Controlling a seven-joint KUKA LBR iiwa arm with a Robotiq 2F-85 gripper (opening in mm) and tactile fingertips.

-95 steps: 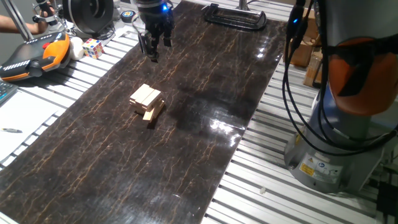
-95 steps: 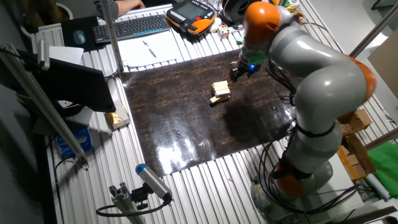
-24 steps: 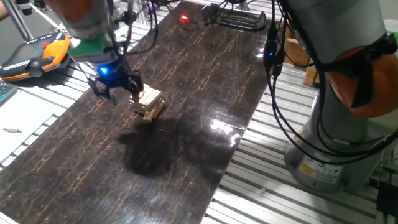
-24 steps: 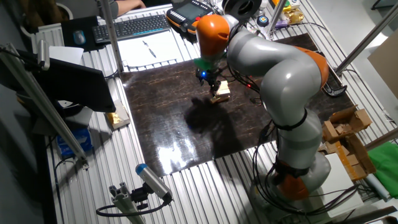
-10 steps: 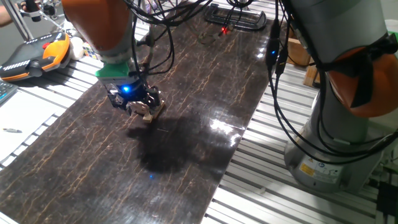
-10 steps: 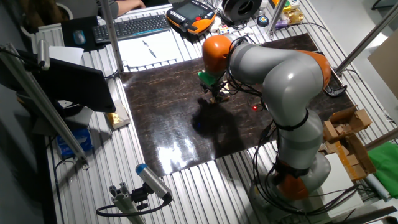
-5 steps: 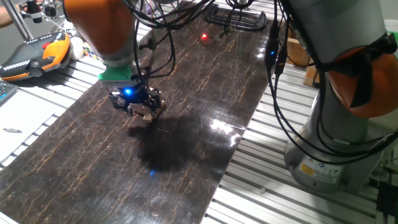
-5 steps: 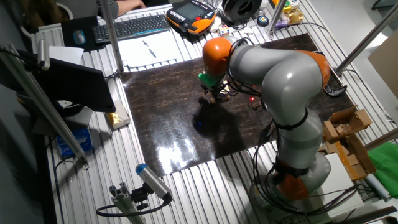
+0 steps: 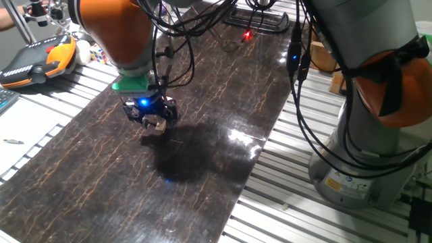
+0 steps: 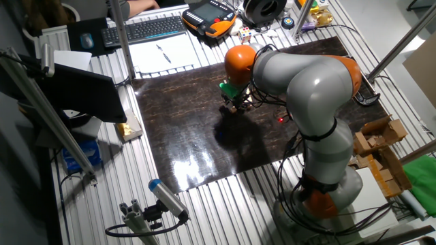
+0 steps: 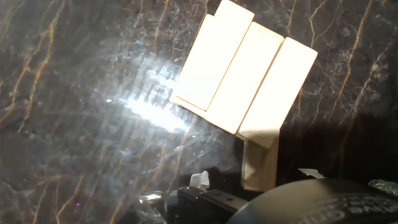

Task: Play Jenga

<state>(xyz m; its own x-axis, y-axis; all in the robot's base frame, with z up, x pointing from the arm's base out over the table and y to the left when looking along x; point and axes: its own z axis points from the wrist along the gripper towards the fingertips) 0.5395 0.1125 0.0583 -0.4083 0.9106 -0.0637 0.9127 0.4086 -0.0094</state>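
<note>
The Jenga stack (image 11: 245, 74) fills the upper right of the hand view: three pale blocks side by side on top, with one lower block (image 11: 260, 165) sticking out towards the camera. In one fixed view my gripper (image 9: 152, 120) is down right over the stack, and only a bit of wood (image 9: 156, 127) shows under it. In the other fixed view my gripper (image 10: 234, 106) hides the stack. The jaws are still mostly open, but I cannot tell whether they are moving.
The stack stands on a dark marbled board (image 9: 202, 155). An orange teach pendant (image 9: 37, 61) and a multicoloured cube (image 10: 243, 30) lie beyond the board's edge. A black clamp (image 9: 256, 19) is at the far end. The robot base (image 9: 364, 162) stands at the right.
The hand has moved clearly along the board and sits lower over the stack. The red light spot on the board has shifted. The stack has not visibly moved.
</note>
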